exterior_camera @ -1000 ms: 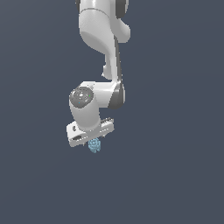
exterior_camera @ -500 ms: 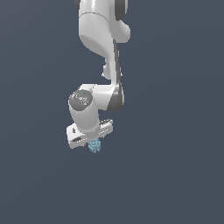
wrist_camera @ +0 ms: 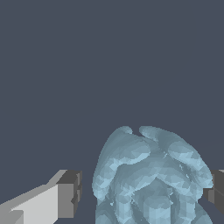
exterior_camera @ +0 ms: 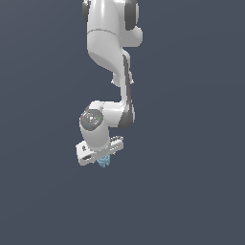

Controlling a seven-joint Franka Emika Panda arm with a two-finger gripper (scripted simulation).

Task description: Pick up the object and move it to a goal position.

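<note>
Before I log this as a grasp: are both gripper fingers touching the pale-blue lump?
Not both. In the wrist view, dark background separates one finger pad from the lump; the other pad meets its edge. The exterior view is too small to tell.

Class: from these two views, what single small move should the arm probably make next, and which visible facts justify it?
Probably close the gripper on the object. In the wrist view the pale-blue lump sits between the fingers, with a gap showing beside one pad, so it does not look clamped yet. The exterior view shows it just under the gripper.
</note>
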